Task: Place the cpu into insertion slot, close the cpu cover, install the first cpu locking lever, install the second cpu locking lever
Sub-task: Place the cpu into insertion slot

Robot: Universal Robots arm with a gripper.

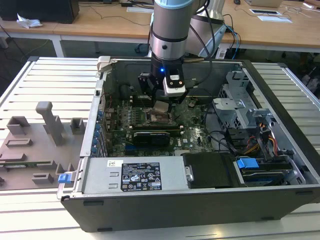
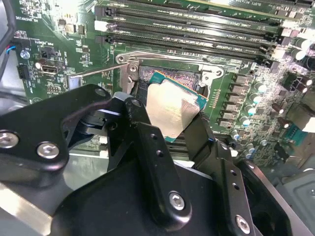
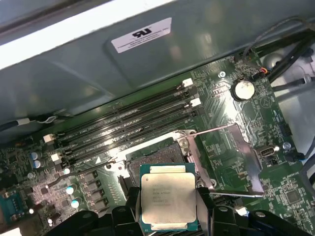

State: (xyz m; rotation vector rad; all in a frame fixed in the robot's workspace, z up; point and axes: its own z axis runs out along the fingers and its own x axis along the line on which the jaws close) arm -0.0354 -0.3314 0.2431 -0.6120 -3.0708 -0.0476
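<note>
I'm on the first step: my pincer (image 2: 172,123) grips the cpu (image 3: 168,196) by two opposite edges, just above the insertion slot (image 3: 155,158) at the middle of the motherboard (image 3: 221,96). The cpu cover (image 3: 249,158) lies swung open beside the slot. Seating it, I judge, calls for squaring the chip to the socket.

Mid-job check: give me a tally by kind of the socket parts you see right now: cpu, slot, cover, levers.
cpu: 1, gripped in the claw
insertion slot: 1
cpu cover: 1, swung open
locking levers: 2
Total: 5
</note>
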